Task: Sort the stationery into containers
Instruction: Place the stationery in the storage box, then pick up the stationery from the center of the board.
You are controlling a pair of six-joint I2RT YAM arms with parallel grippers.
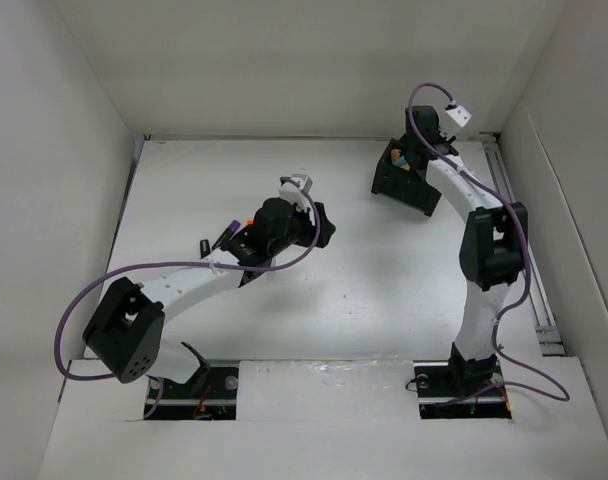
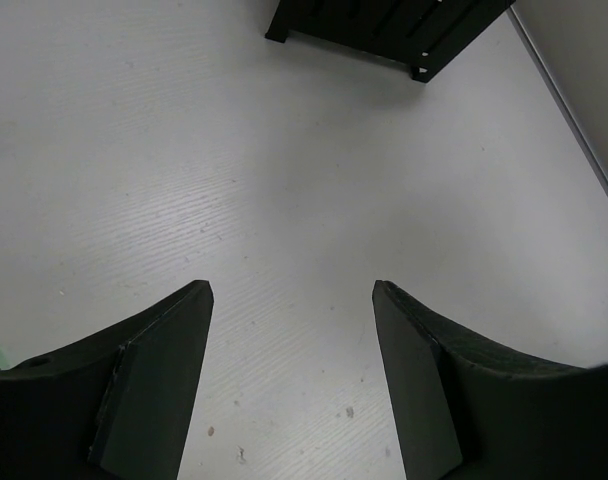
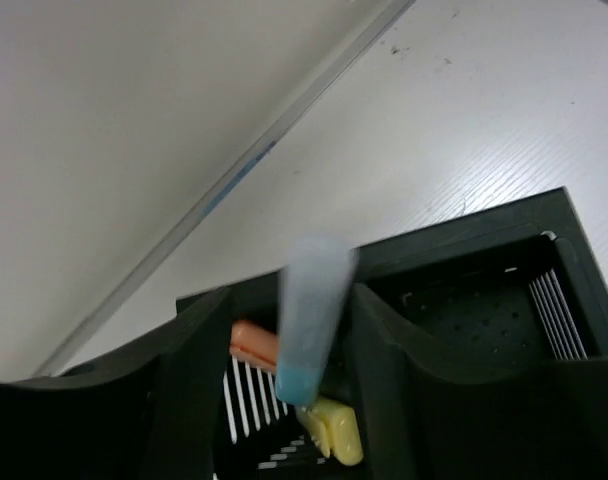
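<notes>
The right gripper (image 3: 292, 300) is holding its jaws partly open over the far-right box (image 3: 484, 240). A blurred blue marker (image 3: 309, 320) is hanging between them, seemingly loose, above orange (image 3: 252, 342) and yellow (image 3: 334, 430) markers. The left gripper (image 2: 292, 290) is hovering wide open and empty over the table (image 2: 284, 150).

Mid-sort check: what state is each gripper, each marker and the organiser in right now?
left gripper: open, empty, above the table.
right gripper: open, over the organiser.
blue marker: blurred, unclamped between the fingers, pointing down into a compartment.
orange marker: lying in that compartment.
yellow marker: lying in that compartment.
organiser: upright, other compartment shows no marker.
purple-ended marker: on table, unsorted.
</notes>
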